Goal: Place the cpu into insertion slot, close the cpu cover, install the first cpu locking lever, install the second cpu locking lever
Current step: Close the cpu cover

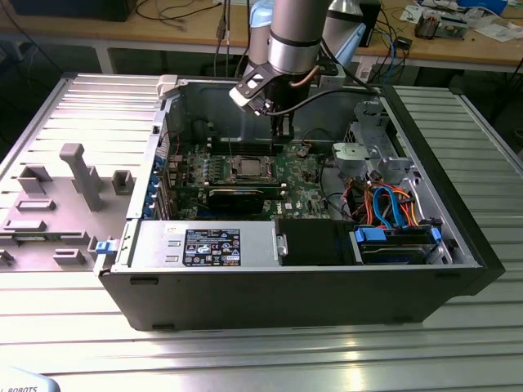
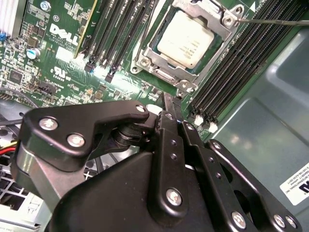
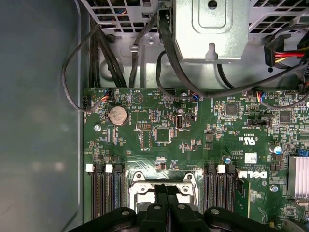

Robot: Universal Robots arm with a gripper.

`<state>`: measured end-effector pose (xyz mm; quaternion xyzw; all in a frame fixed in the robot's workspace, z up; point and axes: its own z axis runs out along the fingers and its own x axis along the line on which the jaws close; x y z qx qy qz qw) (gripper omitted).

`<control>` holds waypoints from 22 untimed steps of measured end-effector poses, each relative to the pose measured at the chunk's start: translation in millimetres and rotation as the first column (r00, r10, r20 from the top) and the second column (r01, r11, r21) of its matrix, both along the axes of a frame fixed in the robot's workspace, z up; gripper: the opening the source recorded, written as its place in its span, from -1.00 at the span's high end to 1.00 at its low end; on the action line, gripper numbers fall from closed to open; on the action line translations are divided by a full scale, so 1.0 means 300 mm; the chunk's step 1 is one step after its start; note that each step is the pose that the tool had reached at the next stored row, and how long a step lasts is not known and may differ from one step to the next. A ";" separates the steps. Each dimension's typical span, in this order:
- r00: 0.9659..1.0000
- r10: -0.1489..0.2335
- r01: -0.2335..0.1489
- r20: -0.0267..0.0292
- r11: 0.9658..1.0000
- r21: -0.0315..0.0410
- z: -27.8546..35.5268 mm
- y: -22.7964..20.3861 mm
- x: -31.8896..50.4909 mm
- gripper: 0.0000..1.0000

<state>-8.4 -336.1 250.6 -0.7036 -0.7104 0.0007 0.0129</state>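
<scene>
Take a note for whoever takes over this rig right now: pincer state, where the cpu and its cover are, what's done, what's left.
Pincer: shut, nothing seen in it, hanging just above the motherboard beside the insertion slot.
Cpu: seated in the slot, silver top up.
Cpu cover: down, framing the chip.
Done: cpu placed, cover closed.
Left: the locking levers. One thin lever rod sticks out from the socket's corner and does not look latched; I cannot judge the other.

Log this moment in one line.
cpu: seated in insertion slot | cpu cover: down over cpu | gripper: shut, beside slot
</scene>
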 end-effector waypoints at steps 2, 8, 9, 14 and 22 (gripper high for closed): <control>1.000 0.000 0.000 0.000 1.000 0.000 -0.001 0.000 -0.006 0.79; 1.000 0.000 0.000 0.000 1.000 0.000 -0.006 -0.001 -0.031 0.79; 1.000 0.000 0.000 0.000 1.000 0.000 -0.006 -0.001 -0.032 0.79; 1.000 0.000 0.000 0.000 1.000 0.000 -0.007 -0.001 -0.033 0.79; 1.000 0.000 0.000 0.000 1.000 0.000 -0.008 -0.001 -0.037 0.79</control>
